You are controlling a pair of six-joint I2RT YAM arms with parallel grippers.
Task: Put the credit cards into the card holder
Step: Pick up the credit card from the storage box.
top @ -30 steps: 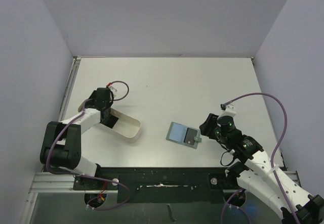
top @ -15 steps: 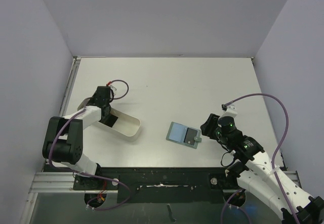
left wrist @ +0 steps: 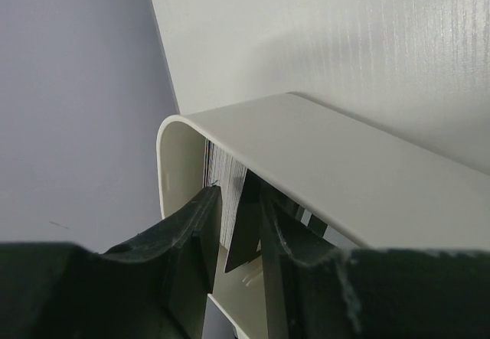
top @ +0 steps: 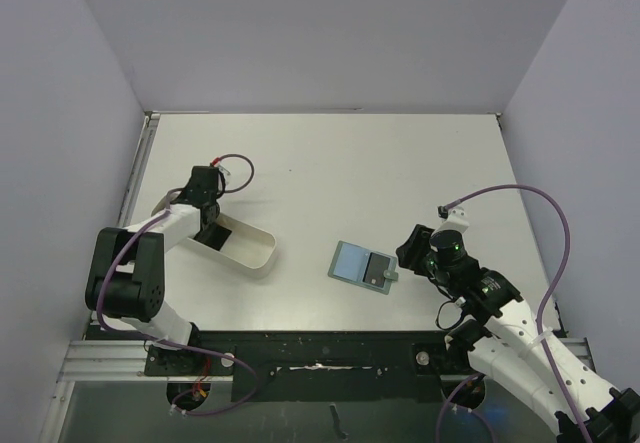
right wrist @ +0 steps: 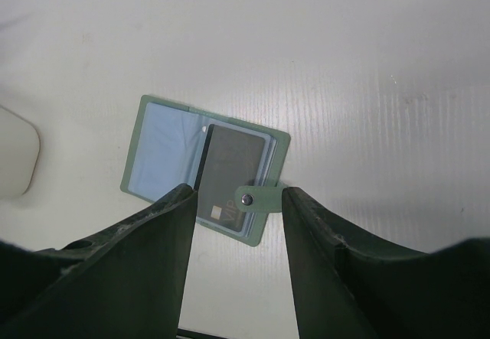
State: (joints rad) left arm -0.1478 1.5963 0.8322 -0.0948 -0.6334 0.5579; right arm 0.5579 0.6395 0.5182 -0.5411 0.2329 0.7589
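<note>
Toward the tabletop's left edge, the left gripper (left wrist: 239, 201) is reaching down inside a white tray (top: 262, 255), its jaws standing narrow on either side of a dark credit card (left wrist: 241, 236) that is standing on edge; whether they are pinching it cannot be told. Near the tabletop's near edge, right of centre, the card holder (top: 350, 261) is lying open, with a second card (top: 378, 268) sitting in its right half. The right gripper (right wrist: 237, 197) is hovering just beside it, jaws apart and gripping nothing.

You're looking at a robotics lab cell: a white table (top: 350, 163) boxed by plain grey walls (top: 330, 33), two robot arms (top: 170, 228) bolted on.
</note>
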